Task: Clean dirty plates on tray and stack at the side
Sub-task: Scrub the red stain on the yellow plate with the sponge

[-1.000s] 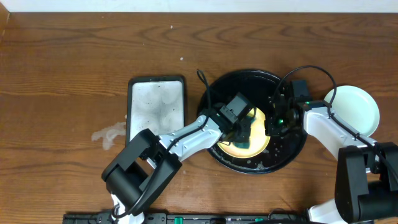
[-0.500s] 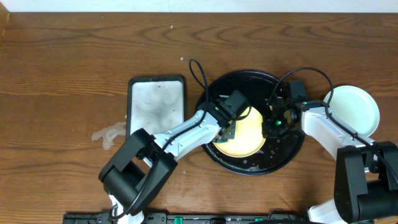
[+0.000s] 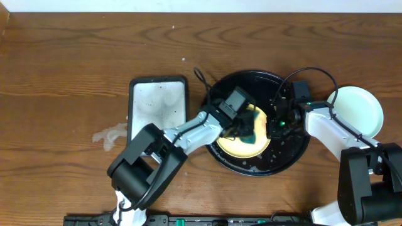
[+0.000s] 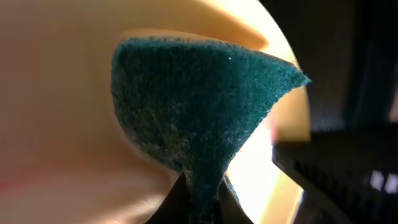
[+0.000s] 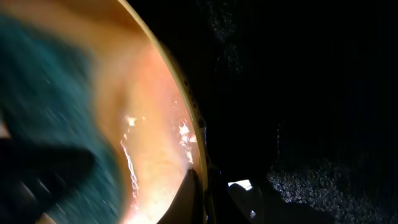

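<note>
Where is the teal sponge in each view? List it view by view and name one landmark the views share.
Overhead: the teal sponge lies right of centre, on the yellow plate inside the black tray.
Left wrist: it fills the centre and narrows towards the bottom edge.
Right wrist: it is a blurred teal patch at the left edge.
Shared landmark: the yellow plate, behind the sponge in the left wrist view and beside it in the right wrist view.

Sponge [image 5: 46, 87] blurred; yellow plate [image 3: 229, 147] partly under left gripper [image 3: 244, 129].
</note>
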`<act>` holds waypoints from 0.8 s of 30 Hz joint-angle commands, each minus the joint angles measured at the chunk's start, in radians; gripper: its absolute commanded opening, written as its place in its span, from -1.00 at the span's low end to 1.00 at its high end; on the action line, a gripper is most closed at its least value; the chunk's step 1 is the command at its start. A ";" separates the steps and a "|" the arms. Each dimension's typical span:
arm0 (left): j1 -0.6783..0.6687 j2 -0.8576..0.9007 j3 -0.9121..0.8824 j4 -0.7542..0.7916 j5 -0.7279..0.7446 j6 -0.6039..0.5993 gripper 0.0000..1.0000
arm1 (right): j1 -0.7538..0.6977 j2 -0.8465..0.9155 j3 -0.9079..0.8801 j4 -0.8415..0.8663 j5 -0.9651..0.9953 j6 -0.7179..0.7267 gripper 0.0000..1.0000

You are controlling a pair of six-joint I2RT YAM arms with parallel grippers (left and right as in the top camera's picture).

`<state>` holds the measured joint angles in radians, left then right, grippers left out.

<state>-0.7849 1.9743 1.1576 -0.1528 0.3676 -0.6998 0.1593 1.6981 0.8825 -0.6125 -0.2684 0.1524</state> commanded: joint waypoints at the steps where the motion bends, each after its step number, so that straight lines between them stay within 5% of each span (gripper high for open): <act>1: -0.066 0.048 -0.028 -0.026 0.104 0.002 -0.85 | 0.000 0.027 -0.013 -0.010 0.062 -0.011 -0.97; 6: -0.069 0.048 -0.028 -0.115 0.026 0.091 -0.85 | 0.000 0.027 -0.013 -0.012 0.062 -0.011 -0.97; 17: 0.060 0.043 -0.018 -0.467 -0.684 0.140 -0.85 | 0.000 0.027 -0.013 -0.013 0.061 -0.011 -0.97; 24: 0.081 0.043 0.061 -0.498 -0.751 0.283 -0.85 | 0.000 0.027 -0.013 -0.012 0.062 -0.011 -0.97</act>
<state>-0.7597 1.9415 1.2476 -0.5983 -0.0906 -0.5289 0.1661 1.7012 0.8825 -0.6155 -0.2993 0.1570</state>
